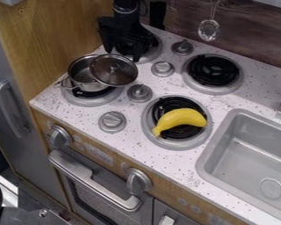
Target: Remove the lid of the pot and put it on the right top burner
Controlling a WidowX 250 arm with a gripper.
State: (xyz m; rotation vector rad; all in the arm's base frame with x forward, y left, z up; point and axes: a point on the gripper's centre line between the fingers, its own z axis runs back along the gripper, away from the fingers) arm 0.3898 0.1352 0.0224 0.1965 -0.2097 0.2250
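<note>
Lid (114, 73) lies askew over the pot (81, 78) — gripper (121, 55) behind it, fingers spread wide, apparently holding nothing.

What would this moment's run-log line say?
Black gripper, open | round see-through lid, askew over silver metal pot | yellow banana on black coil burner

Light wood panel (55, 39) left, grey door (31, 149) beside; dark wood-grain wall (248, 30) behind speckled counter (260, 83).
</note>
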